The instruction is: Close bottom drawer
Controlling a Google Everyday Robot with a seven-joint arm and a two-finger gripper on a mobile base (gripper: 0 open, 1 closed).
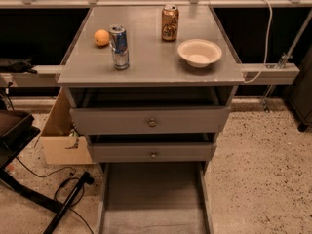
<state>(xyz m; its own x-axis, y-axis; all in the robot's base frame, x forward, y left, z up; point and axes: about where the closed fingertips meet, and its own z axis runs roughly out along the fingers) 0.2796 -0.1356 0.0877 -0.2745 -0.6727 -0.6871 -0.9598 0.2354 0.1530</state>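
Note:
The bottom drawer (pixel 153 199) is pulled far out toward me. Its long shallow plank tray runs down to the lower edge of the view, where its front panel and knob are cut off. Above it are two more grey drawer fronts, each with a round metal knob: the top drawer (pixel 151 122) and the middle drawer (pixel 152 153), both standing slightly out from the cabinet. The gripper is not in view.
On the grey cabinet top (pixel 151 57) stand a blue-silver can (pixel 119 47), an orange (pixel 101 37), a brown can (pixel 169 22) and a white bowl (pixel 199 52). A cardboard box (pixel 61 135) sits at the left, with cables and a black stand (pixel 63 204) on the speckled floor.

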